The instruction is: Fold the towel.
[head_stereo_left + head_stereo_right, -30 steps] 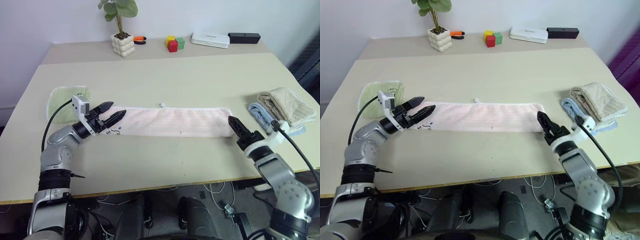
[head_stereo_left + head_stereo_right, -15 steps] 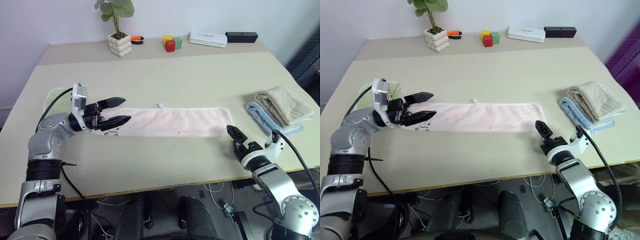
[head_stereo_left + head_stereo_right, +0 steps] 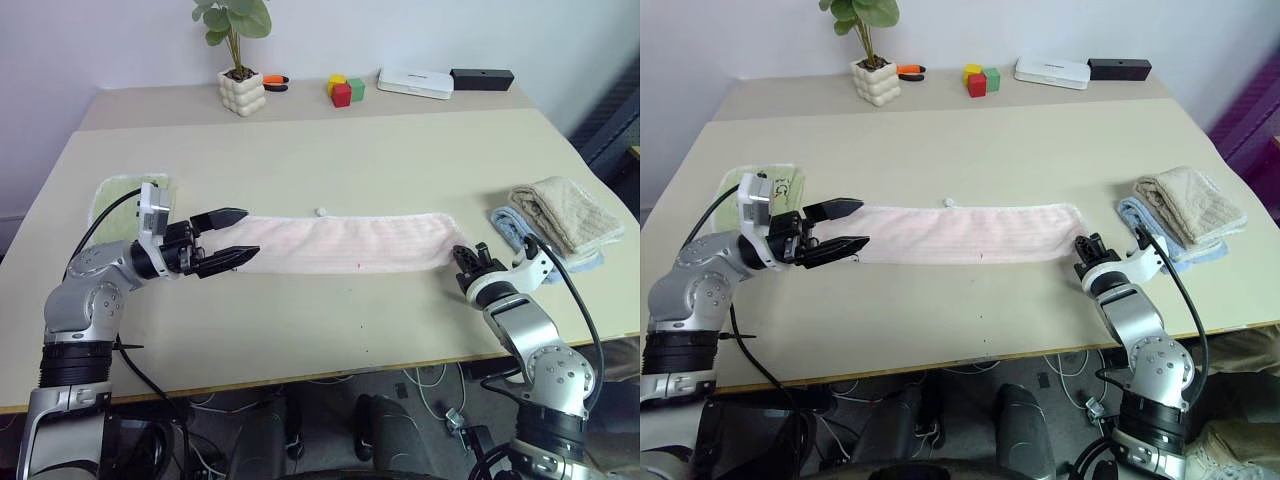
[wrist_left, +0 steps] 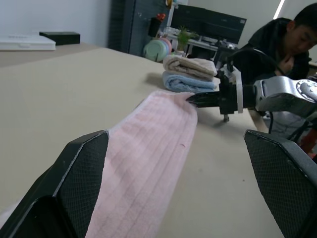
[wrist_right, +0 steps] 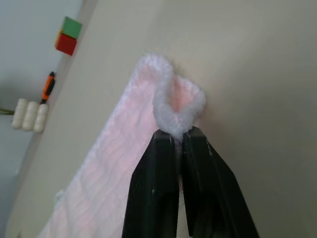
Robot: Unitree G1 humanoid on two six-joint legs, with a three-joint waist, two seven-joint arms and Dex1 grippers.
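The towel [image 3: 340,242] lies as a long, narrow pale pink strip across the middle of the table [image 3: 380,150], its terry surface faintly ribbed and its stitched edge fuzzy. My right gripper [image 5: 178,141] is pinched tight on its right end, the edge bunched into a small loop there. My left gripper [image 3: 228,240] hangs spread wide over the left end, holding nothing.

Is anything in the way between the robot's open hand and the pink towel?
Nothing visible. The left gripper hangs open right over the towel's left end, with only air between them. The right gripper is already pinching the towel's other end.
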